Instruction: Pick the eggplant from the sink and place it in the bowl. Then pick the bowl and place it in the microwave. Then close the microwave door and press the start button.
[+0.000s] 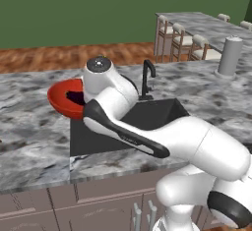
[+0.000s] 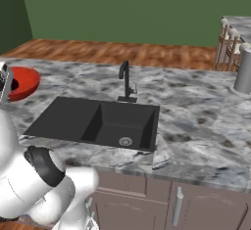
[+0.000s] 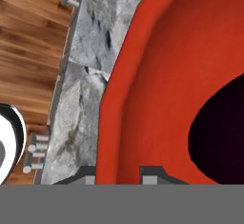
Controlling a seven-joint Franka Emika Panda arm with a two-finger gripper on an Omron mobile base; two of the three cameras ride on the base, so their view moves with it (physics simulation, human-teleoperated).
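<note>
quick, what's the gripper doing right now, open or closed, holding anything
Gripper: its fingertips straddle the bowl rim, one on each side; a closed grip cannot be told. The eggplant lies in the bowl.

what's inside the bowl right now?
The eggplant lies inside the bowl, dark against the red. The gripper straddles the bowl's rim. The arm covers the bowl's right half in the left base view.
</note>
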